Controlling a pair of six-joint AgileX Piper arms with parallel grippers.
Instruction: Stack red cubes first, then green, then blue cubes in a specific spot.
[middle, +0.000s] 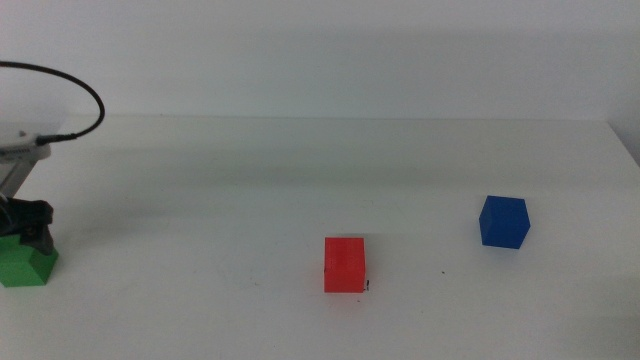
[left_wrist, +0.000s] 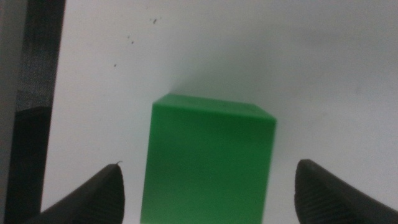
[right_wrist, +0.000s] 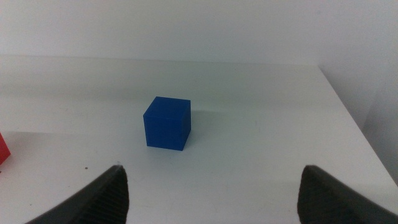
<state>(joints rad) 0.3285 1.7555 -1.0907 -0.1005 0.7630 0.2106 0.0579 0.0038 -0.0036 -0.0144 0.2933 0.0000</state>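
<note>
Middle view: the white counter (middle: 300, 180) carries three plain matte cubes of equal size. The red cube (middle: 345, 265) sits near the front centre, with a tiny black mark at its lower right corner and another small mark (middle: 444, 272) a little to its right. The blue cube (middle: 503, 221) stands well apart to the right, slightly turned. At the far left edge the green cube (middle: 24, 262) rests on the counter with the left claw (middle: 30, 228) down over it, a black cable arcing above.

Left wrist view: the green cube (left_wrist: 208, 163) fills the gap between the two dark jaws, which stand wide, clear of both its sides, gripping nothing.

Right wrist view: the right claw (right_wrist: 211, 193) hangs spread wide and empty above the counter, the blue cube (right_wrist: 166, 122) well ahead of it, a sliver of the red cube (right_wrist: 3, 149) at the picture's edge.
</note>
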